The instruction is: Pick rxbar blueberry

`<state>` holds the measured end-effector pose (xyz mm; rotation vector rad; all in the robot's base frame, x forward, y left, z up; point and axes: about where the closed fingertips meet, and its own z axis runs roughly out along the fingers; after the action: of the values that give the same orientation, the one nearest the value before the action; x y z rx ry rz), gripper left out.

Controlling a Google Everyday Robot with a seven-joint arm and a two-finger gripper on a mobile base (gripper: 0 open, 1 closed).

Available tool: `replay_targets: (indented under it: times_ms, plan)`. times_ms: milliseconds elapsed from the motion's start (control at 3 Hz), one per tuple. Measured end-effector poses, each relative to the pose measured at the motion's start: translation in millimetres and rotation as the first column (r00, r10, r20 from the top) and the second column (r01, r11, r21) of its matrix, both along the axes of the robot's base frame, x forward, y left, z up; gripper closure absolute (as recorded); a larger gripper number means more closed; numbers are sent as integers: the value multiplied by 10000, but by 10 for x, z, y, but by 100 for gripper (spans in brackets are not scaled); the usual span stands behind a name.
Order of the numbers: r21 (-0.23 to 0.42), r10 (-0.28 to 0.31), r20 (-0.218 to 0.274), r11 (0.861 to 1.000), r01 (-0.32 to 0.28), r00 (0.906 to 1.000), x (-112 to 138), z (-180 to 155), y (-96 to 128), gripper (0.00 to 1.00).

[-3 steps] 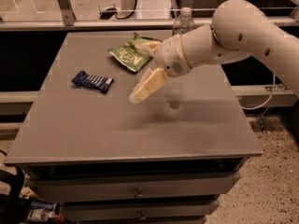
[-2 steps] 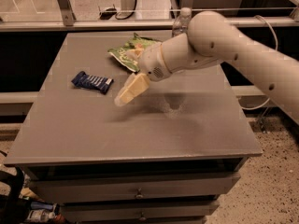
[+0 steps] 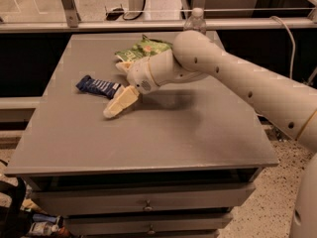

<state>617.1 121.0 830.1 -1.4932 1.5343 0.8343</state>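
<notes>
The rxbar blueberry (image 3: 97, 87) is a small flat dark-blue wrapper with a white-striped panel. It lies on the left part of the grey table (image 3: 163, 133). My gripper (image 3: 117, 106) hangs low over the table just right of and in front of the bar's right end, pointing down-left. I cannot tell whether it touches the bar. The white arm reaches in from the right.
A green crinkled chip bag (image 3: 144, 48) lies behind the gripper, partly hidden by the wrist. A clear water bottle (image 3: 196, 21) stands at the table's far edge. A railing runs behind the table, with drawers below its front edge.
The arm has swung left and lower across the table, bringing the gripper from mid-table to beside the bar. The bar, bag and bottle have not moved.
</notes>
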Motion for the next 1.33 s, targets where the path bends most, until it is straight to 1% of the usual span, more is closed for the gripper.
replay_targets:
  times_ms: [333,667,1333]
  plan:
    - [412,109,-81,9991,-105,9999,42,-95,173,0]
    - [646,157,-170,9978,-145,9997,44,-160,243,18]
    - [646,158,-170,9978,-147,9997,44,-115,244,65]
